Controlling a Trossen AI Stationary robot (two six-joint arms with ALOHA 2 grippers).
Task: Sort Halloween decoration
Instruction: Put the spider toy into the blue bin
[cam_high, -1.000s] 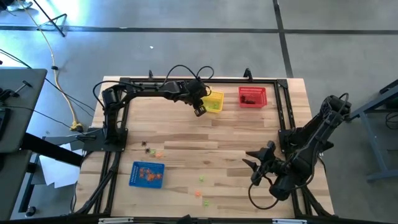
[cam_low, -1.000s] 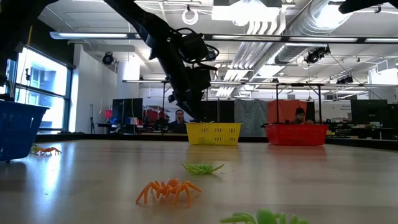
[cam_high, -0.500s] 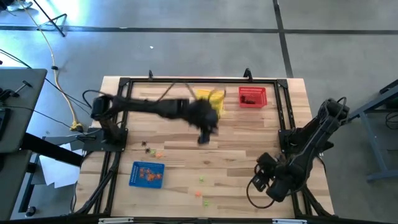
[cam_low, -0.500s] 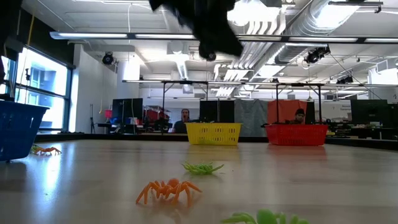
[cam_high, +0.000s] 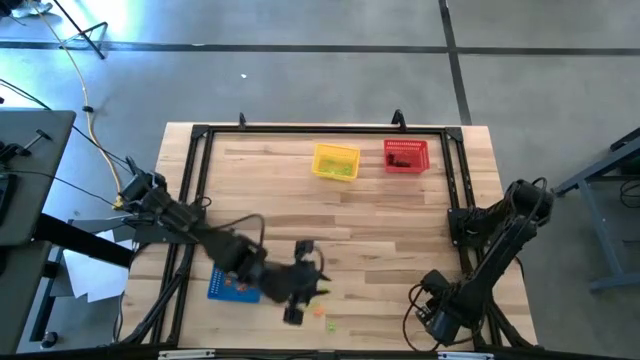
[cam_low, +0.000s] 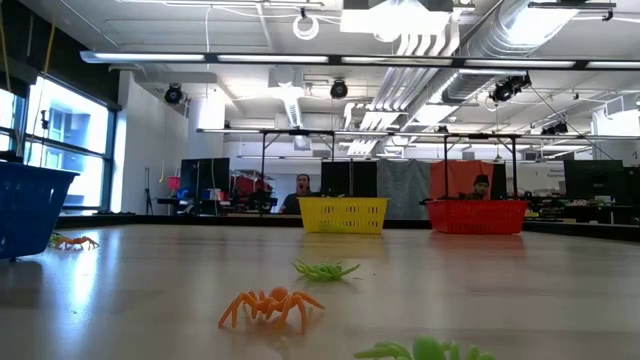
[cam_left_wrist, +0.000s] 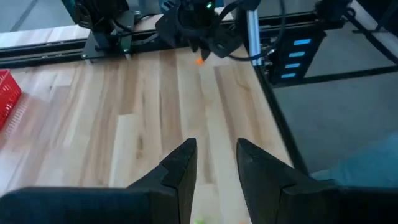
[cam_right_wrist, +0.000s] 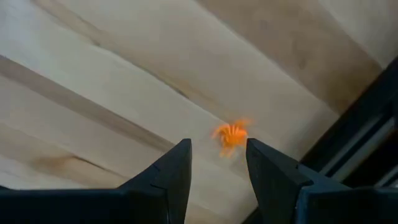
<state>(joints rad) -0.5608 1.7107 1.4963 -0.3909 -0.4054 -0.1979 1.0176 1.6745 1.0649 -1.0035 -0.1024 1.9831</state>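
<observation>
Now left gripper (cam_high: 303, 290) has swung from yellow basket (cam_high: 336, 162) to near edge

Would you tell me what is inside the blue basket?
Orange trinkets show in the blue basket; the left arm covers part of it, hiding any others.

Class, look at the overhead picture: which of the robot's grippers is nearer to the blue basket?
Left. The left gripper hovers just beside the blue basket, over the front of the table; the right gripper sits far off at the table's opposite front corner.
</observation>
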